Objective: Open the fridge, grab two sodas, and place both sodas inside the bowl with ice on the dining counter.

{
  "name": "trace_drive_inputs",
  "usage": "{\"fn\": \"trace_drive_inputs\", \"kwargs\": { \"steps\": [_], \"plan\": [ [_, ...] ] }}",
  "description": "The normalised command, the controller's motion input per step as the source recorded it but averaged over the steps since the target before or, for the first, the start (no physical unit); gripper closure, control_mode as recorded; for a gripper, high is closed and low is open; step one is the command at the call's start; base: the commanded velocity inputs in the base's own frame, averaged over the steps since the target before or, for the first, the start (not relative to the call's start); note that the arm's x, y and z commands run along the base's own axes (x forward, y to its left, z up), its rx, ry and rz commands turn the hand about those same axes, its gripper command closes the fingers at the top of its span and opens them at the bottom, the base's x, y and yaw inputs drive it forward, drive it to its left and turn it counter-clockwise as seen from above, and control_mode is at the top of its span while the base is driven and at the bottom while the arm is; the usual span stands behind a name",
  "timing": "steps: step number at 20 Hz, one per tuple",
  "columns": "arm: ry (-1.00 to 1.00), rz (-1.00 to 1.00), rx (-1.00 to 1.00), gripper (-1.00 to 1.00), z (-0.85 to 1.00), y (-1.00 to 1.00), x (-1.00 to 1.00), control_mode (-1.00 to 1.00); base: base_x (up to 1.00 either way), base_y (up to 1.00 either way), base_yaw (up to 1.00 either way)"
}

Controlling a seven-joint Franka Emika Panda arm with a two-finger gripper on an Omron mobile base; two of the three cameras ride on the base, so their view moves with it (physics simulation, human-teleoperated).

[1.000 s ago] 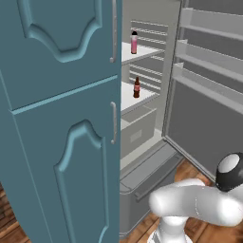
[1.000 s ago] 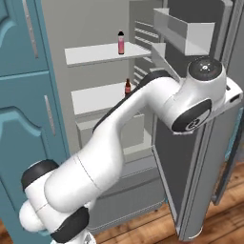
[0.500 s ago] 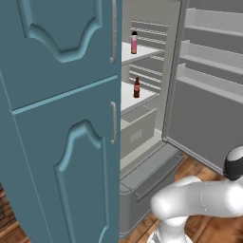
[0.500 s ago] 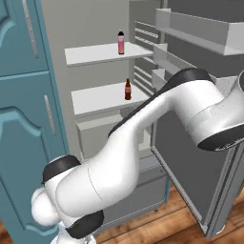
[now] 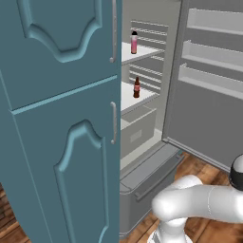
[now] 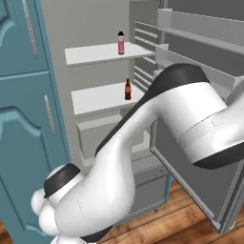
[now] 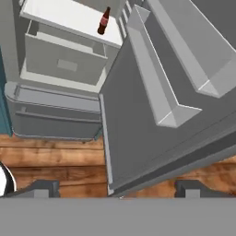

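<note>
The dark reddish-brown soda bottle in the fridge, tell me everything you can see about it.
The small, slim, dark reddish-brown soda bottle has a narrow neck, a dark cap and a lighter band around its middle. It stands upright, alone, near the front right edge of the white middle shelf inside the open grey metal fridge, one shelf below the pink bottle. Nothing but the shelf touches it. The open gripper is well away from it, near the fridge door.

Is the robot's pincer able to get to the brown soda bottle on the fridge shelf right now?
Probably yes. The fridge door hangs wide open and the brown soda bottle stands alone near the shelf's front edge with nothing before it. The pincer is open but over by the door, so it must move closer first.
</note>
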Motion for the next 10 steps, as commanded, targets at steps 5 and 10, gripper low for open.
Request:
{"fn": "trace_drive_inputs", "kwargs": {
  "steps": [5,10],
  "plan": [
    [0.0,-0.05,0.01,-1.0,0.0,0.98,0.07,-1.0,0.0,0.0,0.0],
    [0.0,-0.08,0.0,-1.0,0.0,1.0,0.11,-1.0,0.0,0.0,0.0]
  ]
}}
